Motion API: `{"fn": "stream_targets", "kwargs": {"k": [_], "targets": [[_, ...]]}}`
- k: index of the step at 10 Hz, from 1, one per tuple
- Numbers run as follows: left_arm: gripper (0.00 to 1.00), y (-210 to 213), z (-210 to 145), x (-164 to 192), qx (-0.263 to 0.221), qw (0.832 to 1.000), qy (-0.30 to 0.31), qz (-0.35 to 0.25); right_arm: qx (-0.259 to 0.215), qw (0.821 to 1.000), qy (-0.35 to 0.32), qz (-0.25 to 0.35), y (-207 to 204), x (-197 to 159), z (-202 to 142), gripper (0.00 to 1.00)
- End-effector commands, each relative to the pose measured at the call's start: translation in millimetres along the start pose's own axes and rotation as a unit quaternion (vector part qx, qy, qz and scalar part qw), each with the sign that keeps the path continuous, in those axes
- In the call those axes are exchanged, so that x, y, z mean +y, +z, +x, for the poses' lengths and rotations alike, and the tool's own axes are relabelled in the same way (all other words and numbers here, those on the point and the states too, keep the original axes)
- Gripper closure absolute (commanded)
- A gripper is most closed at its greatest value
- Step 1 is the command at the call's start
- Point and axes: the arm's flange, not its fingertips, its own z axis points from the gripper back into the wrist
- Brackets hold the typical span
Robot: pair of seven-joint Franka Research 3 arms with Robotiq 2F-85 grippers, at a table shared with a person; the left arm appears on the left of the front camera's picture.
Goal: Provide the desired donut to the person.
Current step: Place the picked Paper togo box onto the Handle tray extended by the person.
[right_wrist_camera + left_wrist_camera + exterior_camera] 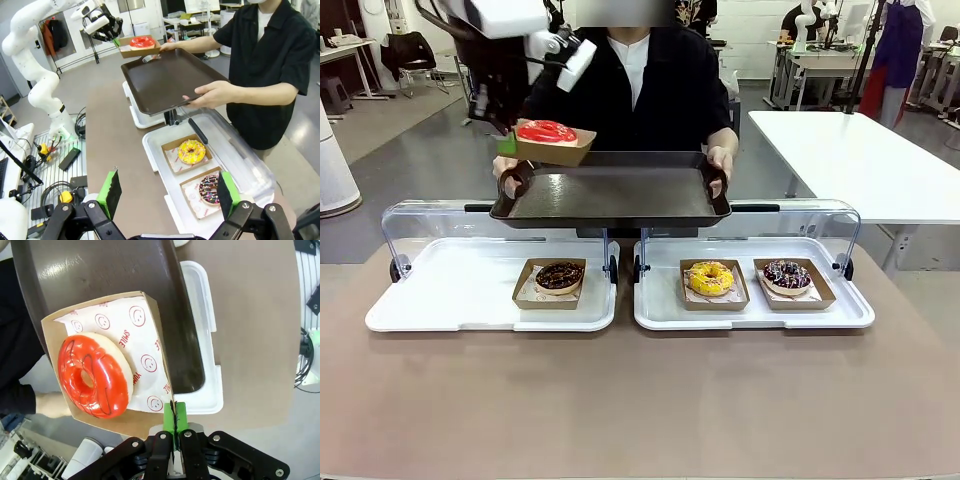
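Observation:
A red-glazed donut (pixel 546 131) lies in a brown cardboard boat (pixel 148 330) lined with smiley-print paper. My left gripper (pixel 173 421) is shut on the boat's edge and holds it above the far left corner of a dark serving tray (pixel 615 190). The person (pixel 655 75), in a black top, holds that tray by both handles across the table. In the front view the left gripper (pixel 507 144) sits at the boat's left side. My right gripper (pixel 168 194) stands open over the table, with nothing between its fingers.
Two white display trays with raised clear lids sit on the brown table. The left white tray (pixel 450 290) holds a chocolate donut (pixel 559 276). The right white tray (pixel 660 310) holds a yellow donut (pixel 710 277) and a dark sprinkled donut (pixel 787 274). A white table (pixel 860 160) stands at the back right.

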Motion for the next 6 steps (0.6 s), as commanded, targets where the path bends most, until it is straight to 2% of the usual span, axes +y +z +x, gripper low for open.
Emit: {"fn": "stream_targets", "kwargs": {"k": [1, 6], "targets": [[0.99, -15.4, 0.0, 18.6, -0.003, 1.0, 0.006, -0.008, -0.005, 1.0, 0.002, 0.0, -0.4, 0.6, -0.4, 0.0], [0.99, -59.3, -19.2, 35.7, -0.071, 0.997, -0.018, -0.013, -0.005, 1.0, 0.002, 0.0, -0.4, 0.6, -0.4, 0.0]]}}
